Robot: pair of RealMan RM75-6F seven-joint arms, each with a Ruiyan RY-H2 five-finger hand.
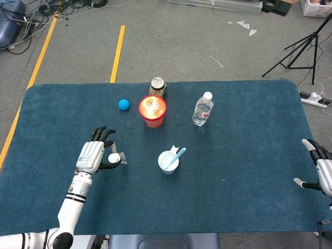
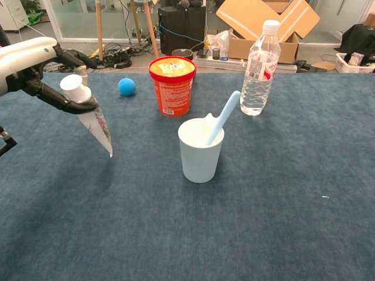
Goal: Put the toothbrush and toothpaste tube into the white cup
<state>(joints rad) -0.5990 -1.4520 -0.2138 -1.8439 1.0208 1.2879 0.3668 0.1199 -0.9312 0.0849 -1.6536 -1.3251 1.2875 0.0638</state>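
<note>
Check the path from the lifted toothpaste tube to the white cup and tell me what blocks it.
Nothing visible does. The left hand holds the toothpaste tube cap up, and bare table lies between it and the white cup. The toothbrush leans inside the cup.

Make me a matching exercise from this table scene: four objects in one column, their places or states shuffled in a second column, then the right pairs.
Things:
1. toothpaste tube
2. toothbrush
3. blue ball
4. water bottle

States:
A. standing capped, right of the red tub
B. lying left of the red tub
C. hanging cap-up from the left hand
D. leaning inside the white cup

Pairs: 1-C, 2-D, 3-B, 4-A
</note>
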